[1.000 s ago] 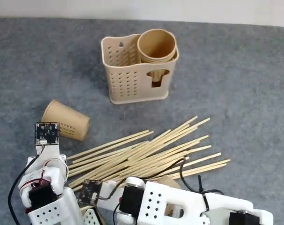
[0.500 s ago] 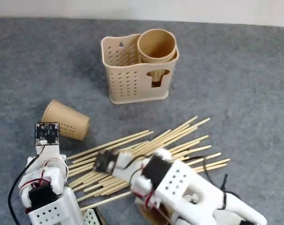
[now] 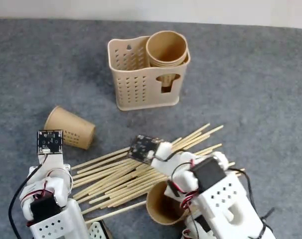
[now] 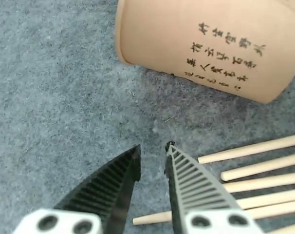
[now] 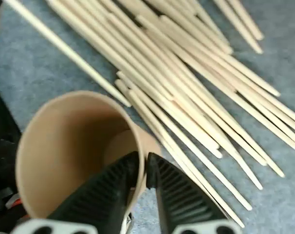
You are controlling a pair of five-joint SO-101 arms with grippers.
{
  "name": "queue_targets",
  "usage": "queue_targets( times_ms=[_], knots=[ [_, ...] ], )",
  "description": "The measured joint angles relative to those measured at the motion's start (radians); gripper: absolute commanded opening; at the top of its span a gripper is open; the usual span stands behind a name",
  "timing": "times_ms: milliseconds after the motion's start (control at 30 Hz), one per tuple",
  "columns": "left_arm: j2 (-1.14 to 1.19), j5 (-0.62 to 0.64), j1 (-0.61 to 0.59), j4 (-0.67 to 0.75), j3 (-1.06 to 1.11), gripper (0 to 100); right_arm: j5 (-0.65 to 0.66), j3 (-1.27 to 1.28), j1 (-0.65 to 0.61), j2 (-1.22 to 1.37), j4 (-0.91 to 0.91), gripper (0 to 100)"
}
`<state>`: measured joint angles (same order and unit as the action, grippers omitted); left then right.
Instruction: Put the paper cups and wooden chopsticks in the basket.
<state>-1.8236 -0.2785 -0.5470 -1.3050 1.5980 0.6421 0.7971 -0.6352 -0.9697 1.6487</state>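
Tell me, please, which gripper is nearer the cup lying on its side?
Left. The left gripper sits by the lying cup; the right gripper, at the near edge of the chopsticks, pinches the rim of a second cup.

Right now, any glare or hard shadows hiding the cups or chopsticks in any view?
High view: flat, even light, no glare; only soft shadow beside the basket and under the chopsticks. Left wrist view: lying cup evenly lit, no glare. Right wrist view: the held cup is shaded inside, its rim plainly lit.
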Motion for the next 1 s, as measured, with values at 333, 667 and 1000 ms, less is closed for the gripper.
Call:
queue_targets(
  times_ms=[333, 667, 1000],
  knots=[
    [0.0, 0.0, 0.0, 0.0, 0.0, 10, 0.048, -0.153, 0.115, -0.041, 0.089, 0.5],
    [0.0, 0.0, 0.0, 0.0, 0.0, 10, -0.064, -0.379, 0.121, -0.043, 0.097, 0.5],
    [0.0, 0.0, 0.0, 0.005, 0.0, 10, -0.279, -0.669, 0.121, -0.051, 0.028, 0.5]
  ],
)
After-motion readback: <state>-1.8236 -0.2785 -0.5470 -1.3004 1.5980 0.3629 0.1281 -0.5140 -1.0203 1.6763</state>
